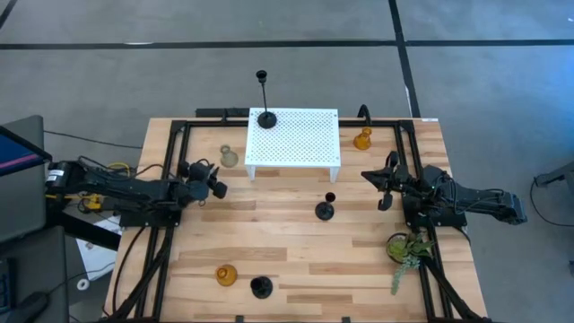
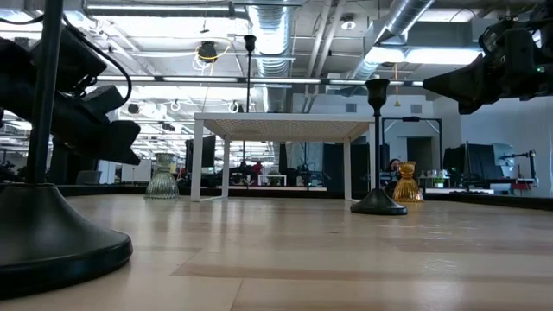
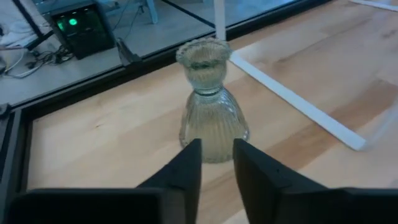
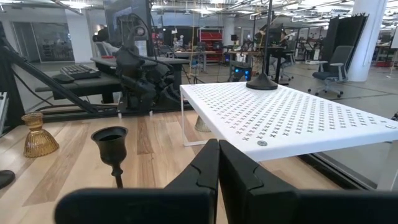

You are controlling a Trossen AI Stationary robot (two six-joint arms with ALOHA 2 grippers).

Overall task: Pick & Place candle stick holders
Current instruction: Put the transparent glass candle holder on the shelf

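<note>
A wooden surface (image 1: 287, 242) seen from above holds a white perforated stand (image 1: 294, 137) near its far edge, with two dark robot arms reaching in from either side. The left gripper (image 1: 218, 180) hovers on the left side, just in front of a clear glass candle holder (image 1: 230, 156) that sits beside the stand's left leg; in the left wrist view its jaws are slightly spread, with a narrow gap, and the ribbed glass holder (image 3: 211, 102) stands upright just beyond the fingertips (image 3: 189, 155), not gripped. The right gripper (image 1: 386, 184) hangs on the right side, its jaws pressed together and empty. A tall black candlestick (image 1: 265, 103) with a thin stem stands on the stand's far left corner. A shorter black candlestick (image 1: 326, 206) stands on the wood in front of the stand. One amber glass holder (image 1: 362, 138) sits to the right of the stand, and another amber glass holder (image 1: 226, 274) sits near the front edge, next to a thin-stemmed black candlestick (image 1: 261, 287). A green plant sprig (image 1: 408, 251) lies at the right, near the right arm's base.
</note>
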